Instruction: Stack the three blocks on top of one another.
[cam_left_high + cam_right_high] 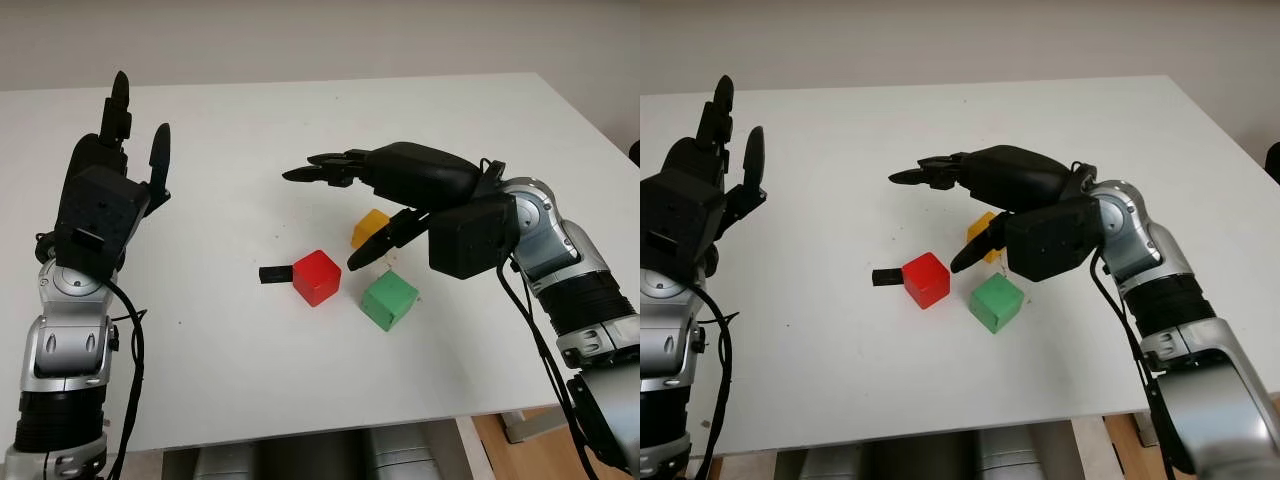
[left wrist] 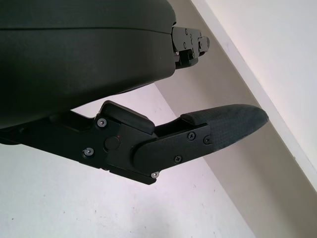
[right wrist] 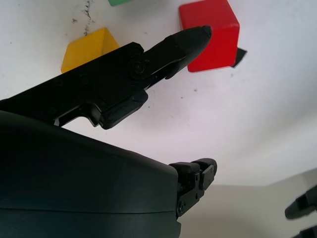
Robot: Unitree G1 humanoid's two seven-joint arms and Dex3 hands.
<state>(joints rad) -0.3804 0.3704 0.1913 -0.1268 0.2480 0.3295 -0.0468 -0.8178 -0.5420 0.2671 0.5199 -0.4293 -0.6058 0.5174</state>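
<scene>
Nothing stacked yet: all three blocks sit singly on the tabletop.

Left hand is raised above the tabletop's left side with nothing in it, open and well apart from the blocks. Moving right, a small black piece lies just beside the red block, which stands on the tabletop near the middle. Next comes the green block, slightly nearer the front edge, and behind the gap between those two sits the yellow block, partly covered by the right hand. That hand hovers over the cluster, open and holding nothing, one finger reaching down between the yellow and red blocks. By my reading, the whole job remains: a first block must be grasped, set on another, then the third placed on top.
</scene>
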